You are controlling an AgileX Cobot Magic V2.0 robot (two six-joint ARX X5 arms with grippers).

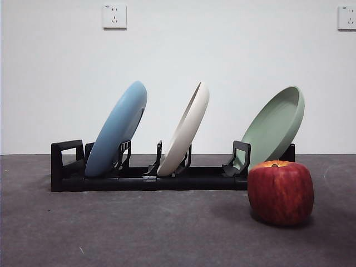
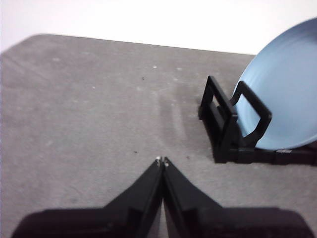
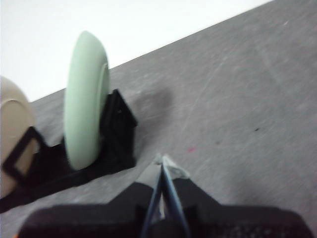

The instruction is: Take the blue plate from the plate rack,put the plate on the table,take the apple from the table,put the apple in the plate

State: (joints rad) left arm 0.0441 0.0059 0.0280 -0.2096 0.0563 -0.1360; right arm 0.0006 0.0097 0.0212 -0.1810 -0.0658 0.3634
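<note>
The blue plate (image 1: 117,129) leans in the left slot of the black plate rack (image 1: 144,177); the left wrist view shows its face (image 2: 285,94) behind the rack's end handle (image 2: 225,119). A dark-red apple (image 1: 280,192) sits on the grey table (image 1: 139,233) in front of the rack's right end. My left gripper (image 2: 162,161) is shut and empty, hanging over bare table beside the rack's left end. Just as empty, my right gripper (image 3: 163,161) is shut near the rack's right end. Neither arm shows in the front view.
A cream-white plate (image 1: 186,129) stands in the rack's middle slot and a sage-green plate (image 1: 275,127) leans at its right end, just behind the apple. From the right wrist the green plate (image 3: 84,99) shows edge-on. A white wall with sockets (image 1: 114,16) backs the table.
</note>
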